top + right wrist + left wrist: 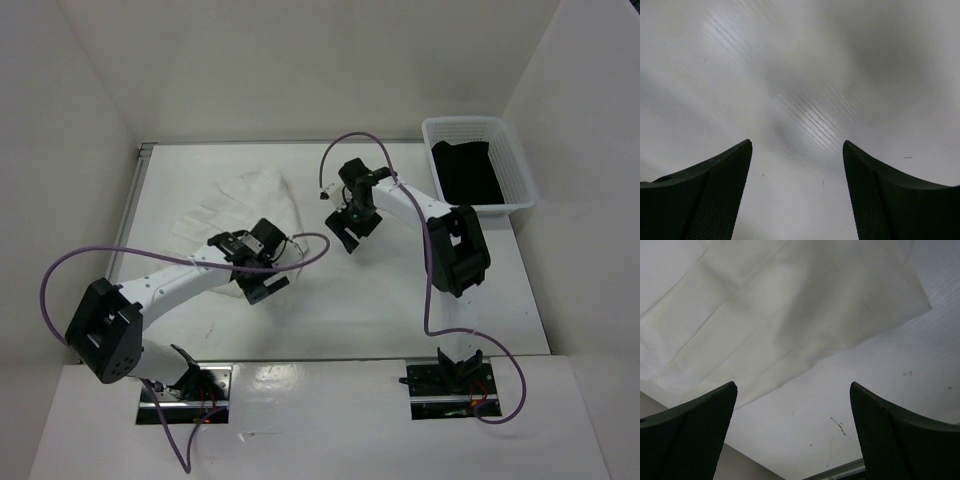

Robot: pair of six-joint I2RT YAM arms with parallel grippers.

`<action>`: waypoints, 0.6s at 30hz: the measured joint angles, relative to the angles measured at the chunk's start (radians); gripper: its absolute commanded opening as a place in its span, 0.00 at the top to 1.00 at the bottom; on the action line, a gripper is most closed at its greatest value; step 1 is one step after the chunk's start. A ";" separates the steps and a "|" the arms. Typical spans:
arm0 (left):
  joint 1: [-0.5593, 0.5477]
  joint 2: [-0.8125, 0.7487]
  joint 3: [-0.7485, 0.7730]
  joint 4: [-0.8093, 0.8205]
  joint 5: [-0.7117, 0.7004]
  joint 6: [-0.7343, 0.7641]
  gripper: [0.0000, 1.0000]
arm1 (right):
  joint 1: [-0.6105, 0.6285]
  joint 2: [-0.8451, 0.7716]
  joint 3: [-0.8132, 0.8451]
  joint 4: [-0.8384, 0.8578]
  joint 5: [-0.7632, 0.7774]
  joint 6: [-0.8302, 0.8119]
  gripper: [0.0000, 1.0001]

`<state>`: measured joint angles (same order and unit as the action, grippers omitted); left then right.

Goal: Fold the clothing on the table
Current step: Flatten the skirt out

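Clothing (245, 205) is sitting at ten o'clock on the worktop (380, 300), looking only partly folded, while left fingers (695, 435) and right fingers (700, 195) are hovering spread wide, gripping nothing.

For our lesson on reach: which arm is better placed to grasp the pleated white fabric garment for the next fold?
Probably the left arm: its open jaws hover at the edge of the pleated white fabric garment, while the right arm's open jaws face bare white tabletop, apart from it.
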<state>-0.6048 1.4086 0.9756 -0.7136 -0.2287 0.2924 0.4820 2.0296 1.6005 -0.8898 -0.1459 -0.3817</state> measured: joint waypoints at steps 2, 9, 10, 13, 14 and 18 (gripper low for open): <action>-0.066 0.000 -0.023 -0.005 -0.035 0.010 0.01 | -0.004 0.000 0.000 0.000 0.000 0.000 0.21; -0.239 0.000 -0.037 0.023 -0.140 -0.007 0.01 | -0.004 0.000 0.000 0.000 0.000 0.007 0.21; -0.259 0.000 -0.044 0.034 -0.148 -0.012 0.01 | -0.005 0.000 0.000 0.000 0.000 0.008 0.21; -0.318 0.016 -0.069 0.056 -0.171 -0.034 0.01 | -0.005 0.000 0.000 0.000 0.000 0.008 0.21; -0.334 0.024 -0.077 0.063 -0.175 -0.038 0.01 | -0.004 0.000 0.000 0.000 0.000 0.008 0.21; -0.385 0.068 -0.111 0.108 -0.207 -0.055 0.02 | -0.005 0.000 0.000 0.000 0.000 0.010 0.21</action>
<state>-0.9894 1.4765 0.8642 -0.6060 -0.4355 0.2371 0.4774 2.0296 1.6009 -0.8894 -0.1455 -0.3721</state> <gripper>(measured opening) 0.980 0.790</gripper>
